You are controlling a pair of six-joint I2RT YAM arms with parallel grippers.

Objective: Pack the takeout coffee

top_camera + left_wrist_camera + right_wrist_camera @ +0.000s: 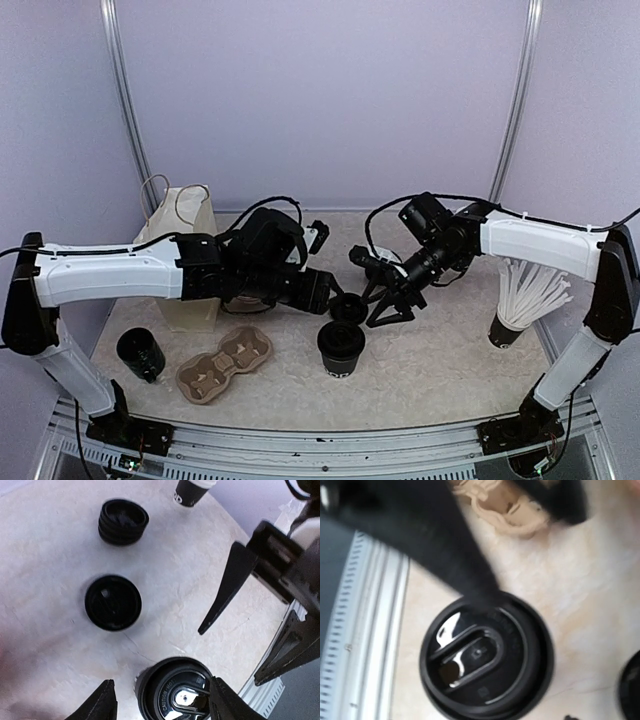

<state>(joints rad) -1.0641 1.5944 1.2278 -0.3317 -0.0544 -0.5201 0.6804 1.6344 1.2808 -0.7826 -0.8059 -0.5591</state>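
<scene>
Takeout coffee [341, 348] lidded, upright, mid-table. Left gripper [162, 702] spread above it, seemingly not touching. Right gripper [390, 312] spread, just beside. Grip squarely below lid, light squeeze.

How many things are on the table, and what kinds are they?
Lidded coffee cup: 1
Loose lid: 1
Stack of lids: 1
Open black cup: 1
Cup of white sticks: 1
Cardboard cup tray: 1
Paper bag: 1
Dark-rimmed basket: 1
Total: 8
</scene>
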